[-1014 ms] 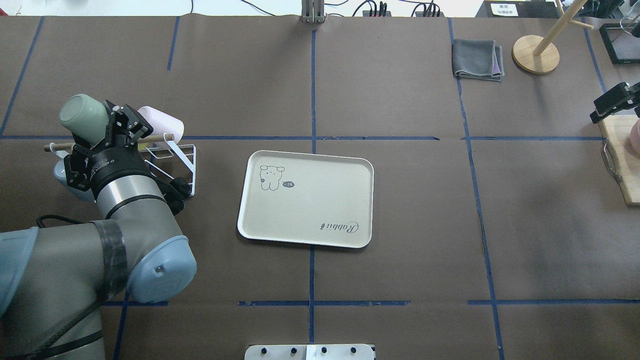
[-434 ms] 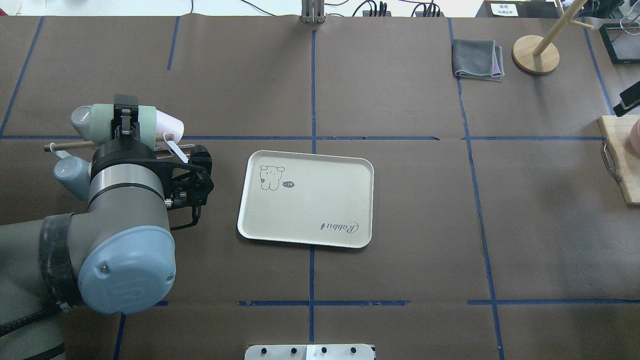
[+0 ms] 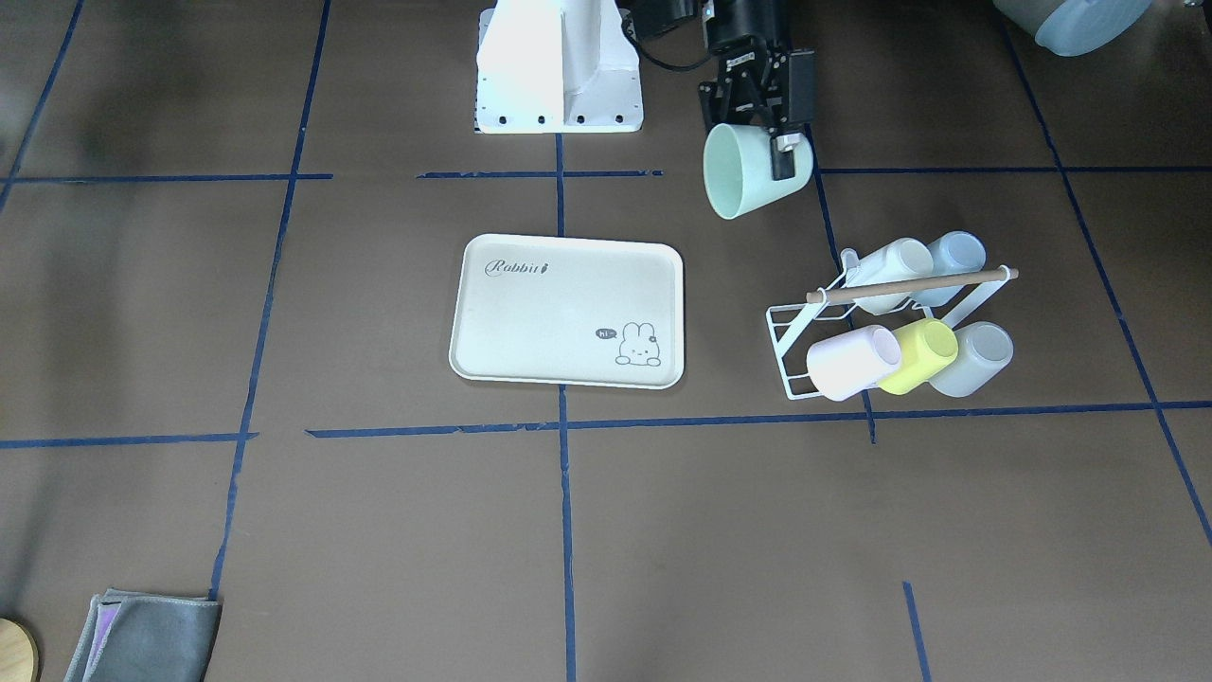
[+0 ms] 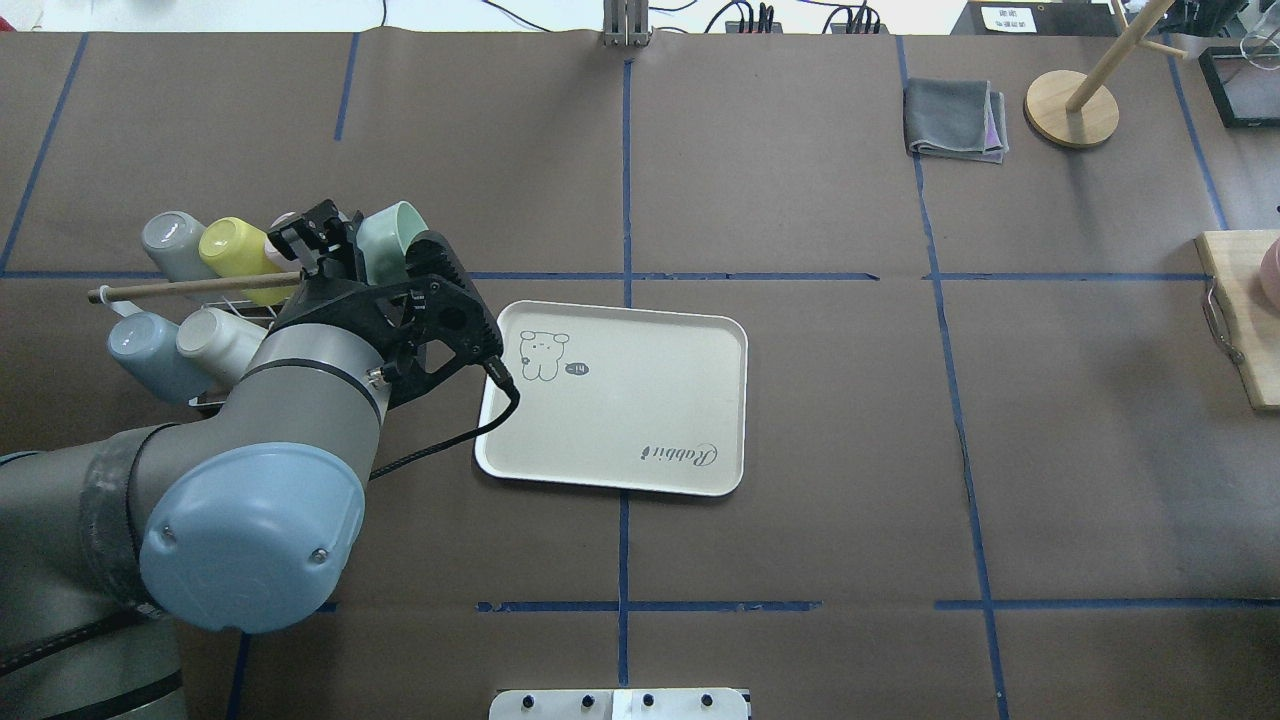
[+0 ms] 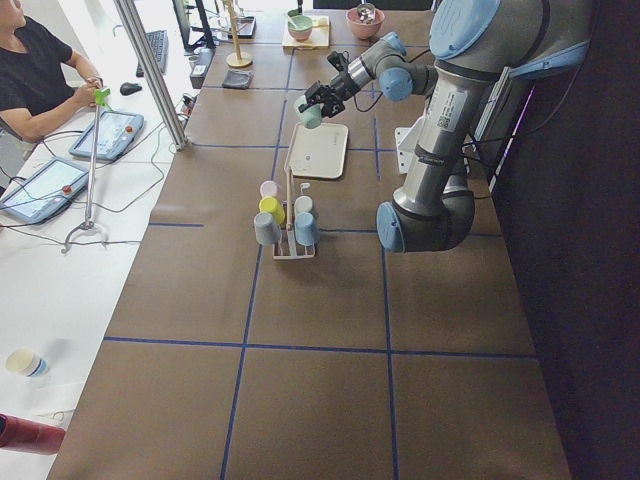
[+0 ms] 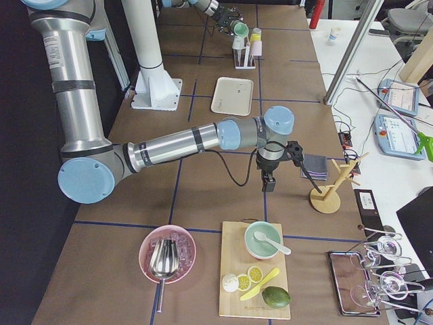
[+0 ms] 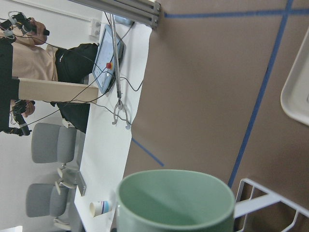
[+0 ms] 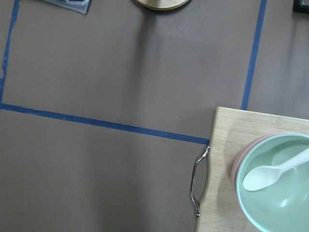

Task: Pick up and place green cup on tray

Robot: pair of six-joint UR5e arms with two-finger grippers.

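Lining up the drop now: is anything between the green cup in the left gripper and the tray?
Nothing visible. The left gripper holds the green cup above bare table beside the tray, whose surface is empty; the cup rack sits on the cup's other side, out of the path.

The left gripper (image 3: pixel 765 142) has swung the green cup (image 3: pixel 748 177) toward the tray (image 3: pixel 559 313).

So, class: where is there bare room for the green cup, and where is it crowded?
The tray is bare inside; so is the table between it and the cup rack. The rack is crowded with cups.
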